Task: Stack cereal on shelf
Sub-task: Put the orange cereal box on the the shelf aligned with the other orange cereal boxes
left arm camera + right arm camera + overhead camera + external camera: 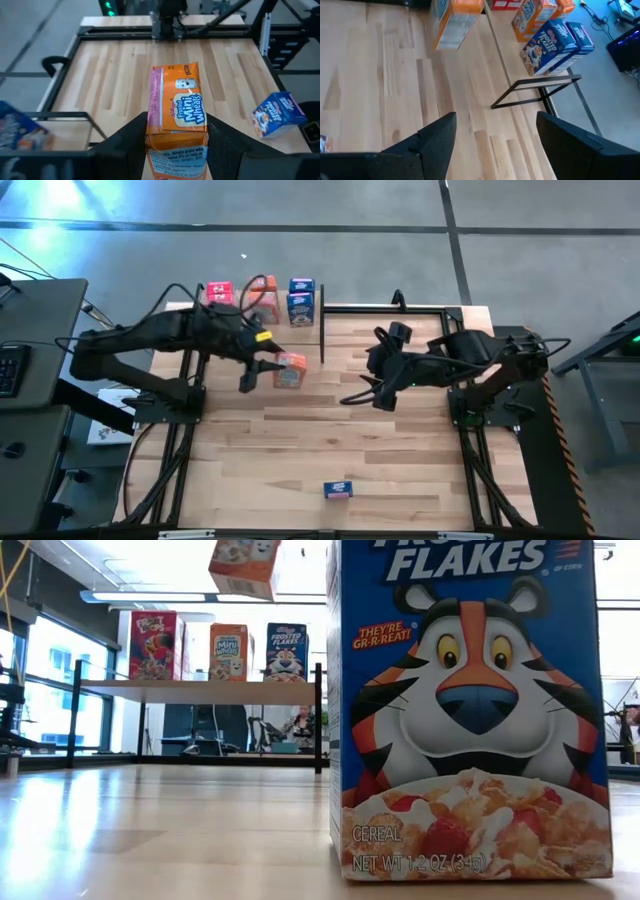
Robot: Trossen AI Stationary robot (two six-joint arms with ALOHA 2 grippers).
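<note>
My left gripper (272,370) is shut on an orange cereal box (177,112), held high above the table's far left part, just in front of the shelf (200,690). On the shelf stand two pink-red boxes (155,645), two orange boxes (229,652) and two blue boxes (286,651), each on its base. Another blue box (338,490) stands upright near the table's near edge; it fills the low view (470,710). My right gripper (495,145) hangs open over the table's middle right (372,392), with nothing between its fingers. My left gripper pinches the orange box between its two fingers (122,145), one on each broad face (152,135), at the box's end nearer the wrist. The fingers come from the table's left, slanting downward, and lie along the box. The box is lifted clear and tilted (245,565).
The shelf's thin black posts (322,330) and frame (540,92) stand at the table's far left. Black rails run along the table's left and right edges (180,440). Bare wooden planks lie between the arms and the near blue box.
</note>
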